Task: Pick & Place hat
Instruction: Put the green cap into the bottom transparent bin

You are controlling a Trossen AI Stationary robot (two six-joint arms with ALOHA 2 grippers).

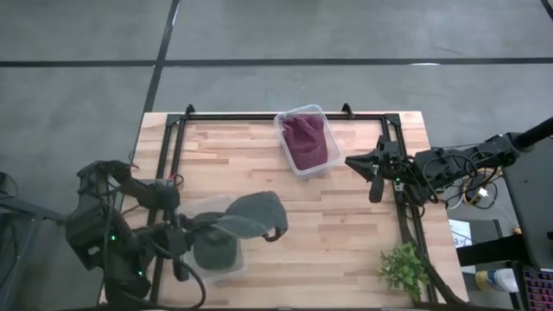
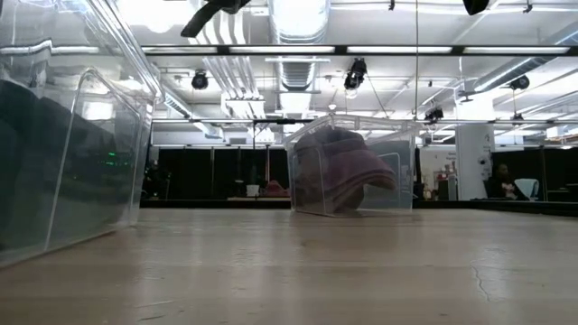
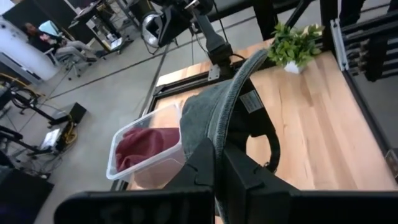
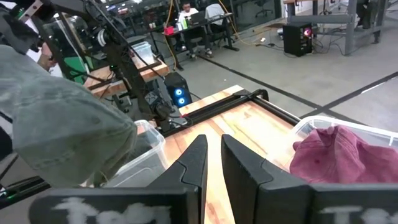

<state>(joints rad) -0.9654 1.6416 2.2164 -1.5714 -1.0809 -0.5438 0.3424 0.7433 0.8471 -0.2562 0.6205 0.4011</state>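
A grey hat (image 1: 252, 216) hangs in the air over the near left part of the table, with my left gripper (image 1: 200, 226) shut on it. Below it stands a clear bin (image 1: 226, 269) holding a dark hat (image 1: 214, 250). A maroon hat (image 1: 304, 141) lies in a second clear bin (image 1: 285, 121) at the far middle. My right gripper (image 1: 376, 180) waits shut at the table's right side, touching nothing. In the left wrist view the grey hat (image 3: 214, 106) rises just past the fingers, and its back strap (image 3: 270, 146) loops below it. My left gripper pinches the grey hat's stitched edge (image 3: 219, 140) between its two fingers (image 3: 199, 165). The fingers come from the table's left side, nearly level and slanting a little down. The hat is lifted clear of the bin and the table, and its strap end hangs toward the right.
A black frame (image 1: 259, 117) runs along the table's far, left and right sides. A small green plant (image 1: 404, 269) stands at the near right corner. Bare wood (image 1: 337, 225) lies between the two bins and the plant.
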